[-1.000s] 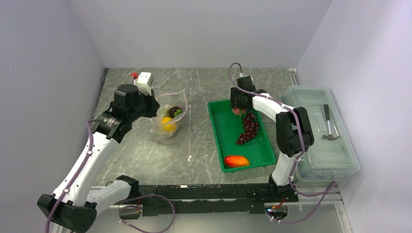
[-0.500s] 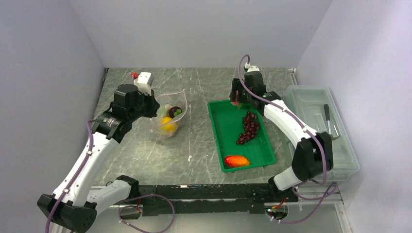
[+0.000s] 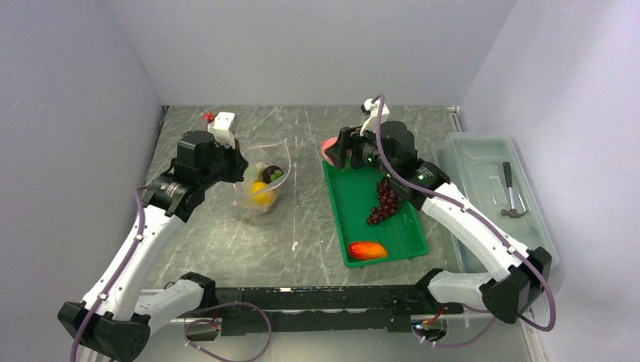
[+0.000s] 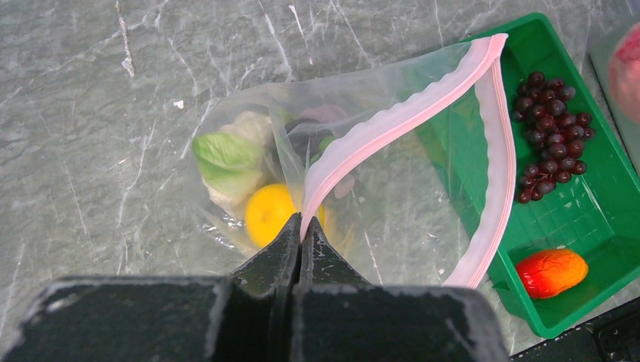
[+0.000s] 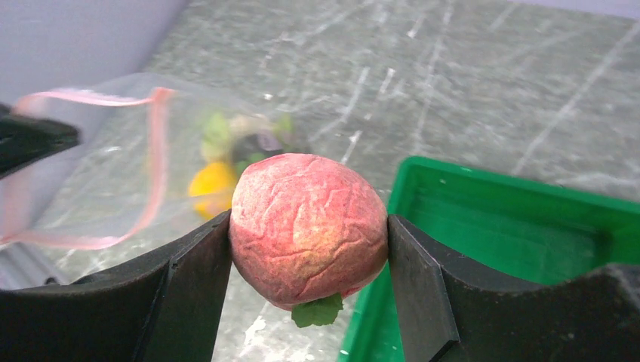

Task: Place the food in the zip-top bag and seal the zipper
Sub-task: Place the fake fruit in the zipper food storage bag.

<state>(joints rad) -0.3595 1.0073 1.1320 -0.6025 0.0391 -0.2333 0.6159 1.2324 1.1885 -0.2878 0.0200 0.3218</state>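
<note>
Though vague overhead, wrinkled pink fruit (image 5: 308,226) wrist-close

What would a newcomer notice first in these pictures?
A wrinkled pink-red round fruit, clamped in the right gripper near the green tray's far-left corner. The left gripper pinches the pink zipper, holding the zip-top bag open with a lemon and lettuce inside. A grape bunch and red-orange fruit lie in the tray.

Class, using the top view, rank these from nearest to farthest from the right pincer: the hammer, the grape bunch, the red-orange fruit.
1. grape bunch, mid green tray, closest to the right pincer.
2. red-orange fruit, at the tray's near end.
3. hammer, at the clear box, far right.
</note>
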